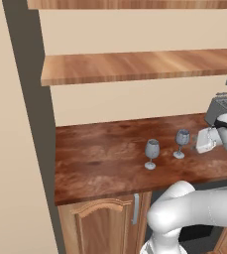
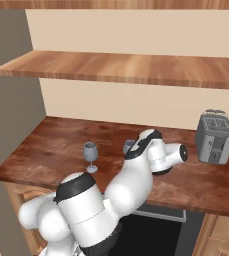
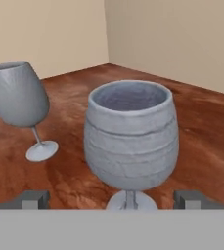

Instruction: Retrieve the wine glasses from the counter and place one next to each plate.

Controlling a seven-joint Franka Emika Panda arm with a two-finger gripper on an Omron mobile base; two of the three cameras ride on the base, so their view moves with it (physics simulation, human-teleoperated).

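the bench (image 1: 100, 158) spreads under me. my gripper (image 3: 113, 199) stands wide, released, with the near wine glass (image 3: 129, 139) upright dead ahead between my tips; the second wine glass (image 3: 20, 97) stands beyond. probably light, slick, fragile: i'd pinch the bowl gently.

Beige wall (image 1: 135, 101), wooden shelves (image 1: 135, 67), light cabinet door (image 1: 102, 225)

One wine glass (image 3: 130, 141) stands on the counter (image 3: 201, 132) directly before the claw (image 3: 112, 199), between its fingertips; the other glass (image 3: 20, 97) stands beyond, left.
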